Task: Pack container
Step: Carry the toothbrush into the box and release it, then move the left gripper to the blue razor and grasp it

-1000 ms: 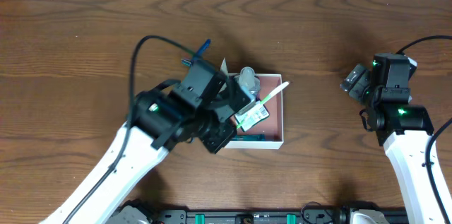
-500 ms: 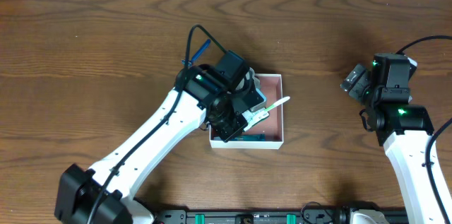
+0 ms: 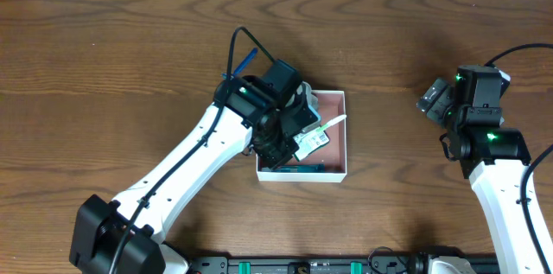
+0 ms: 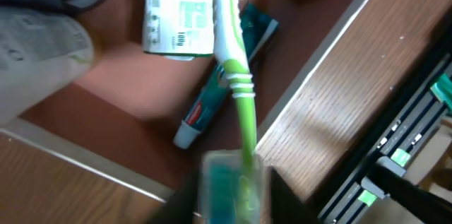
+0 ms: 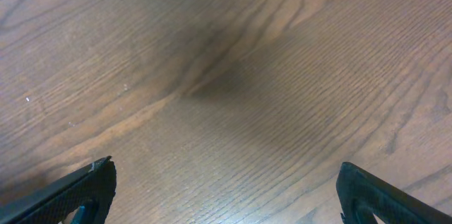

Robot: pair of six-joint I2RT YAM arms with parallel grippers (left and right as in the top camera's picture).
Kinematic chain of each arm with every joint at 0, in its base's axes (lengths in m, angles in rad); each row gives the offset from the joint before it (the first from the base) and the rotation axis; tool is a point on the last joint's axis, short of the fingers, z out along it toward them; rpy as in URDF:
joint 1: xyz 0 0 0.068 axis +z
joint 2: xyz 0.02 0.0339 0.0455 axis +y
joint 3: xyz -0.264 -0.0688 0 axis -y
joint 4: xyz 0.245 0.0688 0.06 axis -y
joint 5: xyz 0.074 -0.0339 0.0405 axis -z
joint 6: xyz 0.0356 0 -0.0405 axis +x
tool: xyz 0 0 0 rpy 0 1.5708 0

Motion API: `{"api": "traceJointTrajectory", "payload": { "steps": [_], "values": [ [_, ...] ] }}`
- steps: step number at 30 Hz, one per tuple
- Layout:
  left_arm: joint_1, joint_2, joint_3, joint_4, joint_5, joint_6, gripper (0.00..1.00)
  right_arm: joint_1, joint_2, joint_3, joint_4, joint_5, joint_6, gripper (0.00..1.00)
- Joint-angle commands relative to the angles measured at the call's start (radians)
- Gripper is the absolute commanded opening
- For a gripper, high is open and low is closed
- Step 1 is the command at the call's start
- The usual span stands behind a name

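The container (image 3: pixel 335 148) is a square white-walled box with a pinkish-brown floor at the table's middle; it also shows in the left wrist view (image 4: pixel 319 56). My left gripper (image 3: pixel 289 138) hovers over its left half, opening around the end of a green and white toothbrush (image 4: pixel 235 60), which slants across the box (image 3: pixel 336 122). Under the toothbrush lie a white and green packet (image 4: pixel 176 13) and a teal toothpaste tube (image 4: pixel 212 100). My right gripper (image 5: pixel 226 192) is open and empty over bare wood at the far right (image 3: pixel 435 101).
A grey crumpled wrapped item (image 4: pixel 39 44) sits in the box's far left corner. A blue stick-like object (image 3: pixel 243 61) lies on the table just behind the box. Black rails with green clips (image 4: pixel 406 150) run along the table's front edge.
My left arm came down over the container with the toothbrush, then shifted slightly; the toothbrush tip sits a little lower in the box. The right arm has not moved.
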Motion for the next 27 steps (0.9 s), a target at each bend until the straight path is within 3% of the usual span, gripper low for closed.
{"api": "traceJointTrajectory", "payload": {
  "steps": [1, 6, 18, 21, 24, 27],
  "values": [
    [0.005, 0.004, -0.005, 0.002, -0.008, 0.01, 0.66, -0.009, 0.002, 0.01, 0.0, 0.018, 0.0, 0.99],
    [0.005, 0.003, -0.002, 0.001, -0.01, 0.01, 0.76, -0.009, 0.002, 0.01, 0.0, 0.018, 0.0, 0.99],
    [0.004, -0.091, 0.199, -0.136, -0.016, -0.04, 0.76, -0.009, 0.002, 0.01, 0.0, 0.018, 0.0, 0.99],
    [0.011, -0.164, 0.217, -0.107, -0.109, -0.075, 0.76, -0.009, 0.002, 0.01, -0.001, 0.018, 0.0, 0.99],
    [0.055, -0.235, 0.217, -0.029, -0.303, -0.214, 0.77, -0.009, 0.002, 0.01, -0.001, 0.018, 0.001, 0.99],
    [0.153, -0.27, 0.217, 0.052, -0.363, -0.269, 0.85, -0.009, 0.002, 0.01, 0.0, 0.018, 0.0, 0.99]
  ]
}}
